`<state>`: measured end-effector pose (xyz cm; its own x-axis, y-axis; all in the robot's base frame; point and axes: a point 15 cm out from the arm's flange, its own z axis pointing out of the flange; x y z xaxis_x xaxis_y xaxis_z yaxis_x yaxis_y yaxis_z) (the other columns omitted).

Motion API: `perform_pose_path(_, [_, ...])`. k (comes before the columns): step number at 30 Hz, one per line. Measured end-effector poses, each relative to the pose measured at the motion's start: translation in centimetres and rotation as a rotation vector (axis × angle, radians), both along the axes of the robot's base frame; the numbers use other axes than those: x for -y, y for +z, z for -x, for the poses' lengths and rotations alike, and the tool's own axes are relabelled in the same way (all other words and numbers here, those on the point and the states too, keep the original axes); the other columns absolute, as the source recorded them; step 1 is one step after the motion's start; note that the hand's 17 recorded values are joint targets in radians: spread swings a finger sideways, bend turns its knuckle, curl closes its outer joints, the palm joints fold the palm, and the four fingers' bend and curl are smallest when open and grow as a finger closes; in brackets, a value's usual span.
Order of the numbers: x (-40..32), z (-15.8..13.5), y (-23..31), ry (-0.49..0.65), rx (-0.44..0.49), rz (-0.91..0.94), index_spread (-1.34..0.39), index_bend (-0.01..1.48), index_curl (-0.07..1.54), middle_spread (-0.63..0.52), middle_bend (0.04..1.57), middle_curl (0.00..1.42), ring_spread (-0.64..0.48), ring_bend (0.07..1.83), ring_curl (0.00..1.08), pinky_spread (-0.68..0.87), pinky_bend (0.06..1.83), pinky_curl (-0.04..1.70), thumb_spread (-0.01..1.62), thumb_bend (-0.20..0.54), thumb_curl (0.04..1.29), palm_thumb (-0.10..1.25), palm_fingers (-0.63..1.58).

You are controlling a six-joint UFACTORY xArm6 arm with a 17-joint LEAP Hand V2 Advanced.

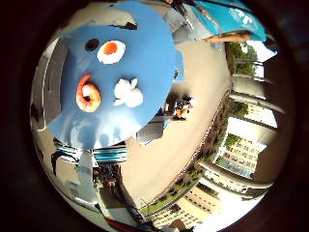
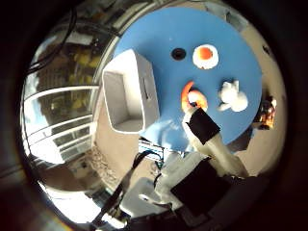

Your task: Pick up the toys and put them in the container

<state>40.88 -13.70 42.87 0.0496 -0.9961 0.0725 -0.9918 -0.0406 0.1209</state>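
A round blue table (image 2: pixel 164 38) carries the toys. In the right thumb side palm view a fried-egg toy (image 2: pixel 204 56), an orange curled shrimp toy (image 2: pixel 192 95), a white lumpy toy (image 2: pixel 231 96) and a small dark piece (image 2: pixel 179 53) lie on it. A white rectangular container (image 2: pixel 130 91) stands open on the table beside them and looks empty. My right hand (image 2: pixel 214 144) reaches in with a straight white and black finger (image 2: pixel 202 126), its tip just beside the shrimp toy. It holds nothing. The right little finger side palm view shows the table (image 1: pixel 145 39) from above, with the toys and the container.
The table stands outdoors on tan pavement (image 1: pixel 183 145). Railings (image 2: pixel 53 120) run along one side and buildings (image 1: pixel 241 145) stand beyond. A small orange and white object (image 1: pixel 182 106) lies on the ground past the table's edge.
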Motion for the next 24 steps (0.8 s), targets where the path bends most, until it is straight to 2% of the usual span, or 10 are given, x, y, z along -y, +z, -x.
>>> perform_pose_path(6, [5.5,1.3,-1.5,-0.109,-0.015,-0.007,-0.11,0.16,0.28,0.09,0.17,0.30,0.28,0.34,0.33,0.42,0.68,0.17,1.22,-0.031,0.36,0.59,0.08])
perform_pose_path(12, [13.4,0.0,-6.4,-0.211,0.000,-0.002,-0.08,0.16,0.27,0.10,0.18,0.30,0.28,0.37,0.33,0.43,0.70,0.17,1.21,-0.032,0.34,0.55,0.12])
perform_pose_path(17, [17.0,0.4,-11.7,-0.271,-0.063,-0.034,-0.07,0.16,0.27,0.10,0.17,0.31,0.28,0.38,0.33,0.43,0.71,0.17,1.21,-0.029,0.34,0.54,0.14])
perform_pose_path(24, [18.4,0.5,-18.2,-0.291,-0.156,-0.079,-0.03,0.15,0.26,0.09,0.18,0.31,0.27,0.41,0.34,0.43,0.73,0.17,1.20,-0.027,0.33,0.53,0.15])
